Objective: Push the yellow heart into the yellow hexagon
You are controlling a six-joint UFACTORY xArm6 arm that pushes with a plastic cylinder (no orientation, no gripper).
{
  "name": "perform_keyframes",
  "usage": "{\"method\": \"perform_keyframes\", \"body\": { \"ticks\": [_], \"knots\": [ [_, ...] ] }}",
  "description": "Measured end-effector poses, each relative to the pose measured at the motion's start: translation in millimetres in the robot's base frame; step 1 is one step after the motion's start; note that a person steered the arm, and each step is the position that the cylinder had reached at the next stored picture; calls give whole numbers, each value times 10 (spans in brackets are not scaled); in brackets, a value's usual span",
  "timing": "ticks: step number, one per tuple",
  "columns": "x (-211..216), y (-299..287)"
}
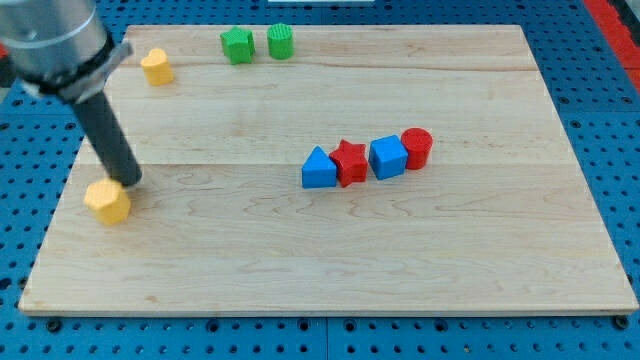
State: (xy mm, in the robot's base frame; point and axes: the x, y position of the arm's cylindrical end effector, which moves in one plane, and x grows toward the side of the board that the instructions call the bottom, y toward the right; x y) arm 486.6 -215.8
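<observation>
On a pale wooden board [300, 250] resting on a blue perforated table [600, 60], the arm's dark rod angles down from the view's upper left, my tip [131, 182] sitting just above and to the right of the yellow hexagon block [108, 202], touching or nearly so. There is no claw here, only the bare rod. The yellow heart block [156, 66] sits well apart, near the board's top-left corner. Further right along the top edge stand two green blocks [237, 46] [281, 41], shapes unclear. At centre-right, a blue triangle [319, 169], red star [349, 162], blue cube [387, 157] and red cylinder [417, 147] form a touching row.
</observation>
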Motion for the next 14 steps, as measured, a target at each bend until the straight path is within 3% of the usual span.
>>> {"method": "perform_keyframes", "body": {
  "ticks": [2, 3, 4, 5, 7, 10, 14],
  "knots": [
    [188, 11],
    [-524, -17],
    [-967, 695],
    [-1611, 903],
    [-2178, 596],
    [-2277, 26],
    [-2275, 63]
  ]
}}
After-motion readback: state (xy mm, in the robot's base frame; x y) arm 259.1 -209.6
